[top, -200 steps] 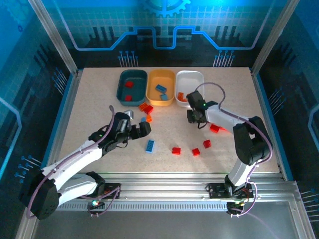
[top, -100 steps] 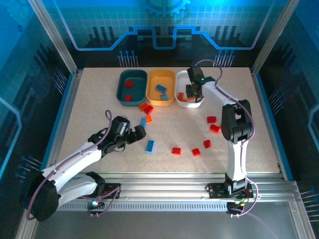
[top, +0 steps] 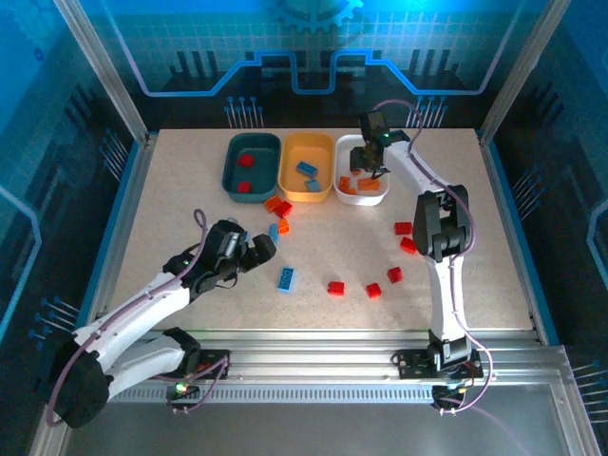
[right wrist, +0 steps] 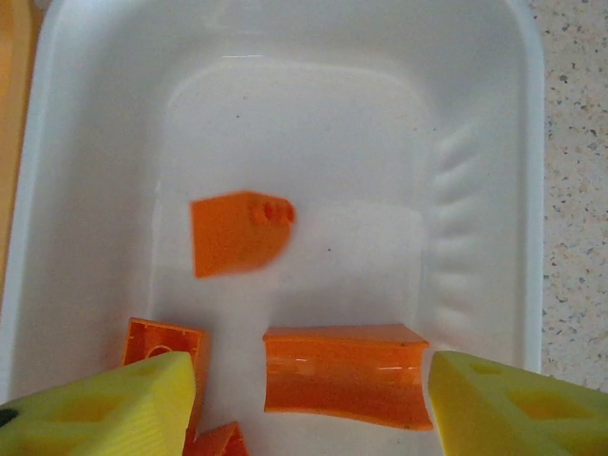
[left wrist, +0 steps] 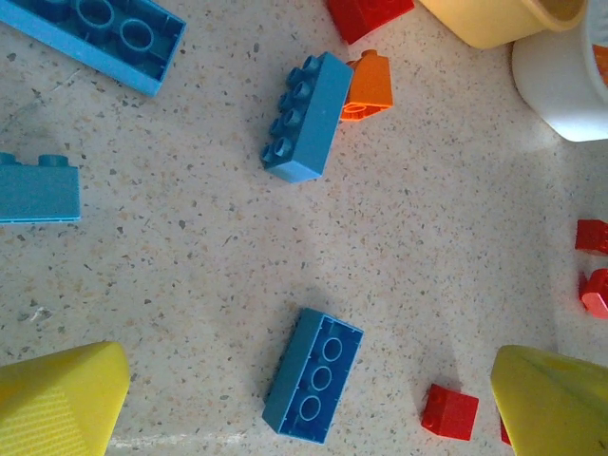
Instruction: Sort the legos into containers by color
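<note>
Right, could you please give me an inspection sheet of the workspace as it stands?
Surface: speckled table, with bricks scattered across its middle.
Job's things: teal tray holds two red bricks; yellow tray holds blue bricks; white tray holds orange bricks; loose bricks in red, blue and orange lie on the table.
Clutter: nothing seen.
Grippers: left gripper open and empty above a blue brick; right gripper open and empty over the white tray.
Cables: purple cables loop off both arms, clear of the bricks.
Surroundings: metal frame, blue-lit walls.
</note>
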Robot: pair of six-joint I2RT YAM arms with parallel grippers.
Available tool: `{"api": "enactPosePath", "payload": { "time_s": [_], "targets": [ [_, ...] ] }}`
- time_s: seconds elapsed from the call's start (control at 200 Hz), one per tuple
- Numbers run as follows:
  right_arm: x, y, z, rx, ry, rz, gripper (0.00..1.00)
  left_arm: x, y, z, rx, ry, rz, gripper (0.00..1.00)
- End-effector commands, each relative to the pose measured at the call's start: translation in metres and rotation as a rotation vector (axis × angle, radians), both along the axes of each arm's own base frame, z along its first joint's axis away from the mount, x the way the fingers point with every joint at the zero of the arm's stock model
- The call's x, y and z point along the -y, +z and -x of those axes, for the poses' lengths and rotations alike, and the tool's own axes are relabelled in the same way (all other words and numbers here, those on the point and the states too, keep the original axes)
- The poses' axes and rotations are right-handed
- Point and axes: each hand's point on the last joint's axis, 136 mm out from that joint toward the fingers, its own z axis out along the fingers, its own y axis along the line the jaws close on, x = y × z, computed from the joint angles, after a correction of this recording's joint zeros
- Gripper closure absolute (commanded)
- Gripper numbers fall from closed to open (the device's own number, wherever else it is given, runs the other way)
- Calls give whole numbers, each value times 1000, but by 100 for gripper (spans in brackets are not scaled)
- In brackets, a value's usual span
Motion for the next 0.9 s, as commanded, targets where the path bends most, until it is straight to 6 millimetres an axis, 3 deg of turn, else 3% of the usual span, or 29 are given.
{"api": "enactPosePath", "payload": {
  "time_s": [0.0, 0.115, 0.24, 0.43, 0.565, 0.665, 0.79, 0.895],
  "targets": [
    [-4, 38, 10, 55, 5, 15, 31, 0, 17, -7, 37, 9, 6, 1],
    [-10, 72, 25, 119, 30, 11, 31, 6, 23, -11, 49, -5, 25, 1],
    [-19, 99, 56, 173, 58, 2, 31, 15, 34, -18, 93, -28, 73, 1],
    [-39, 105, 129, 188, 126, -9, 28, 19, 49, -22, 138, -52, 87, 1],
    [-58, 82, 196, 116, 208, 19, 27, 26, 55, -24, 164, -80, 124, 1],
    [-67, 52, 243, 23, 269, 61, 26, 25, 50, -23, 153, -75, 135, 1],
    [-68, 19, 286, -72, 289, 69, 25, 15, 34, -21, 107, -44, 76, 1],
    [-81, -7, 316, -169, 305, -14, 24, 15, 18, -19, 67, -64, 42, 3]
  ]
}}
